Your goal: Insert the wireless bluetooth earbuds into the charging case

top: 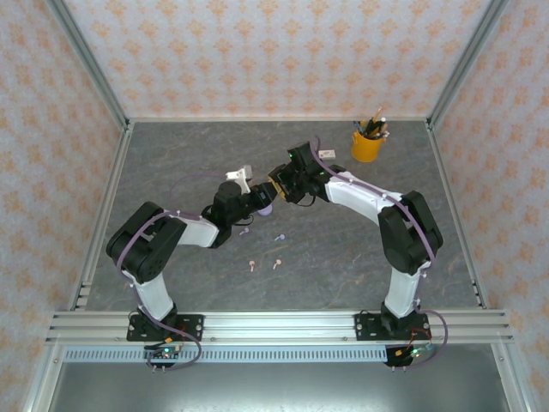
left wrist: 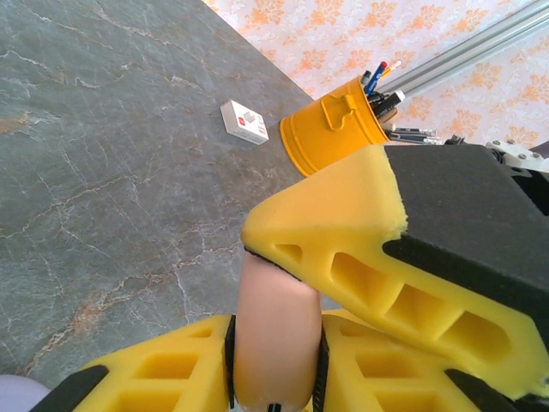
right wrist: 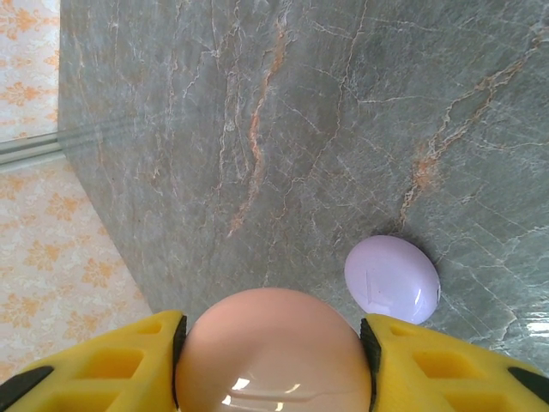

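A pale pink charging case (right wrist: 270,348) hangs above the table between both grippers, its lid closed. My right gripper (right wrist: 270,365) is shut across its width. My left gripper (left wrist: 274,365) is shut on the same pink case (left wrist: 274,318), pinching it edge-on, with a right finger (left wrist: 343,249) resting over the top. In the top view the left gripper (top: 256,202) and right gripper (top: 279,184) meet at mid table. A lilac case (right wrist: 392,279) lies closed on the table just beneath them (top: 265,209). Two lilac earbuds (top: 244,230) (top: 280,237) and two pink earbuds (top: 251,264) (top: 277,263) lie loose nearer the arm bases.
A yellow cup of pens (top: 367,144) stands at the back right, with a small white box (top: 326,154) beside it. Patterned walls and metal rails close in the grey marbled table (top: 171,172) on three sides.
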### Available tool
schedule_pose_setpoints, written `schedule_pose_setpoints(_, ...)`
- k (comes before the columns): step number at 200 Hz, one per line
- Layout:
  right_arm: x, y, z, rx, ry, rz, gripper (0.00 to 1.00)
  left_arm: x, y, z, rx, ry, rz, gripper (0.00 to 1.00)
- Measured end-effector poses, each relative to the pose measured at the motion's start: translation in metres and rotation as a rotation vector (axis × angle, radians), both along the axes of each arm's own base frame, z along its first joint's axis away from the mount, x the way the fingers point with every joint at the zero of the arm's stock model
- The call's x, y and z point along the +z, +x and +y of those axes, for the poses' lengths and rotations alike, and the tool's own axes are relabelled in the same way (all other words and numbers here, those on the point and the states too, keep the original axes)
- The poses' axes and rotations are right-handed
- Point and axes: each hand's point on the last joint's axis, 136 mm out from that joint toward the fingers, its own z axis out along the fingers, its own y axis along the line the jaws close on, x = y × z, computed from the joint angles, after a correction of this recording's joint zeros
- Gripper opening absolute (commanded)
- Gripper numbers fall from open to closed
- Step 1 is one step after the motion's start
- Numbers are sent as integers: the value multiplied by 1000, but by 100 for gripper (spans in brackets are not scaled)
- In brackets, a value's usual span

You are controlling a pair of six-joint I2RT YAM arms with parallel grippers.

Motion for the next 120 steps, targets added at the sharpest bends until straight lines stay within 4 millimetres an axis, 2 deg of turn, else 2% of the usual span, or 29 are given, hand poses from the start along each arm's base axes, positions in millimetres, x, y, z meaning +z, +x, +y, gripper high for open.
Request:
schedule_pose_setpoints(30,1,0,-2,-5,2,-8,49,1,0,-1,6,-3,-2,16)
schedule_pose_setpoints(78,1,1,-2,-11,8,-11,50,1,0,-1,10,-3,-1,10)
schedule_pose_setpoints(90,1,0,-2,-12,9,-10,54,1,0,-1,9,-3,-1,10)
schedule_pose_setpoints(120,2,-3,1,0,27,7,73,2,0,-1,9,-7,-2,9)
